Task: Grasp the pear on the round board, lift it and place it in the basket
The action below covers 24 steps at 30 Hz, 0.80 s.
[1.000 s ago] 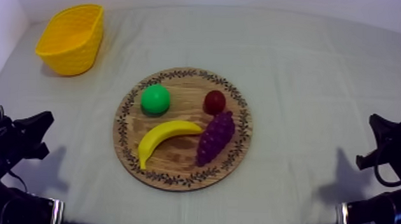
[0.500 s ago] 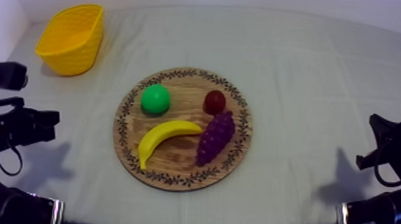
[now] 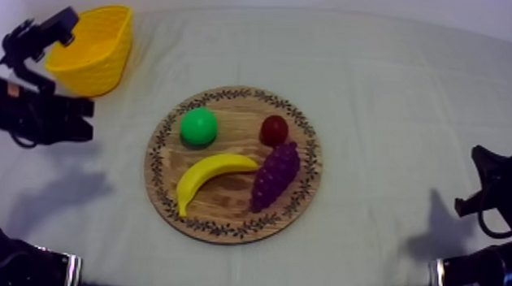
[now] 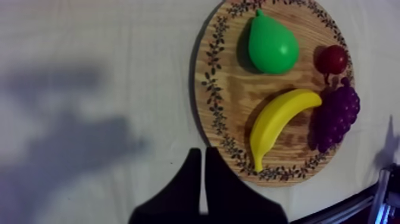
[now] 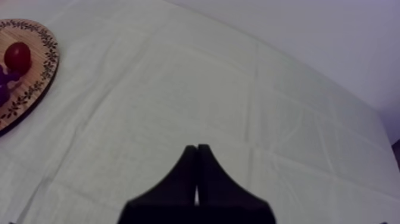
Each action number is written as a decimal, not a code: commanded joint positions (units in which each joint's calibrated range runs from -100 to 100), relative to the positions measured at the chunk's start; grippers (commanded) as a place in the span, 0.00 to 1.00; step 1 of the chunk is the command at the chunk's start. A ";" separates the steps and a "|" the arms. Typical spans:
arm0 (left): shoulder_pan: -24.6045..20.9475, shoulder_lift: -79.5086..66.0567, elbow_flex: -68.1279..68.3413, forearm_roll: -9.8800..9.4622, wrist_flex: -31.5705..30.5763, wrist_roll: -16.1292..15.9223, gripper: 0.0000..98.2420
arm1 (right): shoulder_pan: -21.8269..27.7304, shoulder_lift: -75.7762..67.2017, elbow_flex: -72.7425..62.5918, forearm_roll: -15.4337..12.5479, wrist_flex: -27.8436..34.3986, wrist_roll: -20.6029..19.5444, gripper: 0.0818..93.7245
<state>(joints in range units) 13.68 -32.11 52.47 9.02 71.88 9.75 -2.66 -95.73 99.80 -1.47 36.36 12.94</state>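
Right now my left gripper (image 4: pixel 201 154) has its two black fingers pressed together, and it holds nothing. It hangs over the grey-white cloth (image 4: pixel 89 47), close to the rim of the round wooden board with the leafy pattern (image 4: pixel 209 77). Seen from above, this gripper is at 9 o'clock from the board and near the yellow basket (image 3: pixel 91 53). The basket sits at 10 o'clock, well apart from the board. The green pear (image 3: pixel 199 126) lies on the board at 10 o'clock. The small red fruit (image 3: pixel 273 130) lies at 1 o'clock, just beside the purple bunch of grapes (image 3: pixel 274 176) at 4 o'clock. The yellow banana (image 3: pixel 211 175) lies at 7 o'clock, with one end near the grapes. My right gripper (image 5: pixel 196 149) is also closed tight on nothing. It sits low over the cloth at 3 o'clock, far from the board.
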 commanded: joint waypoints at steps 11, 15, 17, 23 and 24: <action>3.34 21.76 -29.84 -1.94 9.64 1.53 0.00 | -0.02 -0.03 -0.02 -0.02 0.02 0.01 0.00; 4.05 26.38 -35.29 -1.68 10.50 1.76 0.01 | -0.02 -0.03 -0.02 -0.02 0.02 0.01 0.00; 4.54 28.55 -37.16 -1.67 10.65 1.90 0.02 | -0.02 -0.03 -0.02 -0.02 0.02 0.01 0.00; 5.69 33.53 -40.86 -2.25 11.35 2.97 0.04 | -0.02 -0.03 -0.02 -0.02 0.02 -0.02 0.00; 5.80 34.15 -41.37 -2.40 11.64 3.20 0.04 | -0.02 -0.03 -0.02 -0.02 0.02 -0.02 0.00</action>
<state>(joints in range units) 19.43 1.24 11.66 6.74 83.22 12.76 -2.66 -95.73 99.80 -1.47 36.36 12.94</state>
